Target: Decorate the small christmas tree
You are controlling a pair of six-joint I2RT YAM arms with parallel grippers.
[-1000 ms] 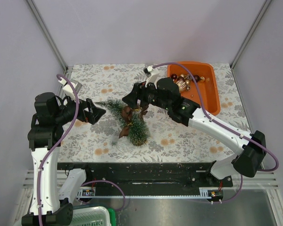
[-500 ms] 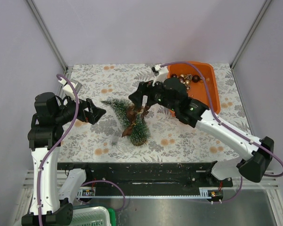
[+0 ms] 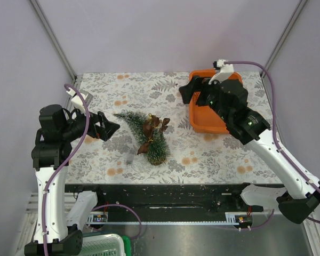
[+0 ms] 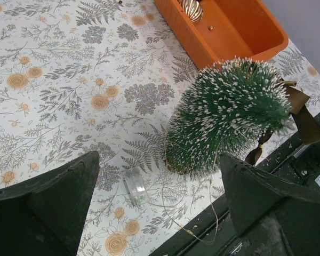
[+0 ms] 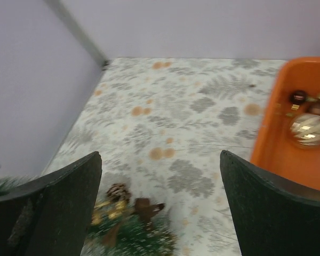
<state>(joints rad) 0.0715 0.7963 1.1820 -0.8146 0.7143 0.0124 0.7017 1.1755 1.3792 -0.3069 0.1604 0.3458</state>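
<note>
The small christmas tree stands on the patterned cloth, tip toward the left arm. A brown ribbon bow and a pine cone rest on it. The left wrist view shows its frosted bristles; in the right wrist view the tree is blurred at the bottom. My left gripper hangs open left of the tree's tip, and nothing sits between its fingers. Over the left end of the orange tray, my right gripper is open and empty.
Baubles lie in the orange tray; my right arm hides them from above. A small clear battery box with a thin wire lies on the cloth by the tree's base. The table's black front edge is close behind it.
My right gripper has opened, let go at the tree and swung right and back to the tray. The bow stays on the tree. The left arm has not moved.
</note>
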